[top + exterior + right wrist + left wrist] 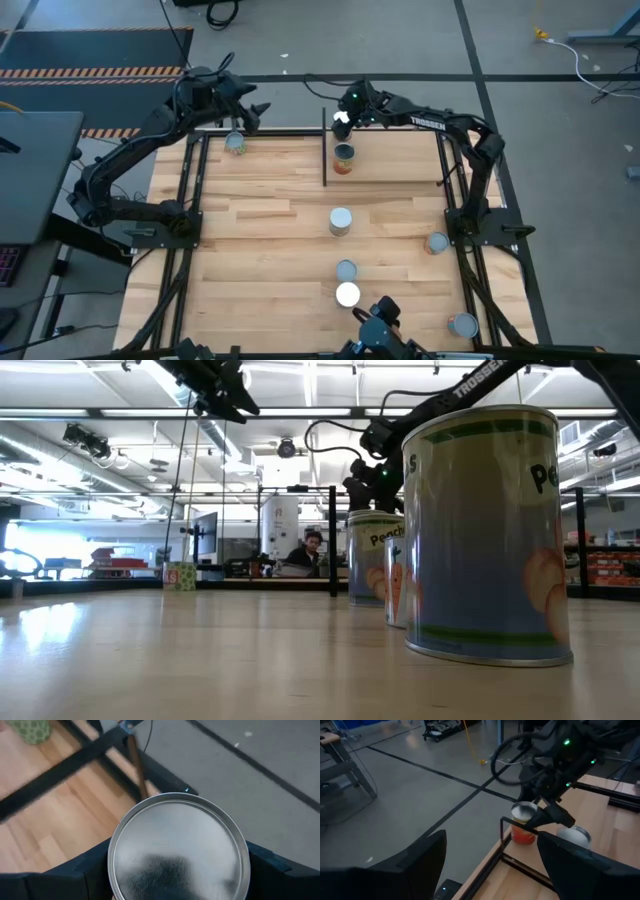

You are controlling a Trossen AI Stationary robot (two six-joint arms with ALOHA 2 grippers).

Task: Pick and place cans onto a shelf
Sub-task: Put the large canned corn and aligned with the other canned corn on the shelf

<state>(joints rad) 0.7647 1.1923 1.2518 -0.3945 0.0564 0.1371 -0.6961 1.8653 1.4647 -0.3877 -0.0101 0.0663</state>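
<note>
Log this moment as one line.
right gripper: shut on can, at far edge of shelf | left gripper: open, waiting far-left

Beneath the right gripper (342, 122) lies the wooden shelf (270, 240). Just beyond it, grey floor (400, 40) carries a dark tape line (470, 50). Far to its left sits a hazard-striped mat (90, 72). Well behind it, in the low view, a person (312, 550) sits beside a white tank (280, 525).

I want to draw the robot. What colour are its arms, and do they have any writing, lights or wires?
Both arms are black with chunky joints. The right arm has white TROSSEN lettering and a small green light near its wrist, and black cables loop along it. The left arm looks the same, without visible writing. Each gripper has two flat dark fingers.
</note>
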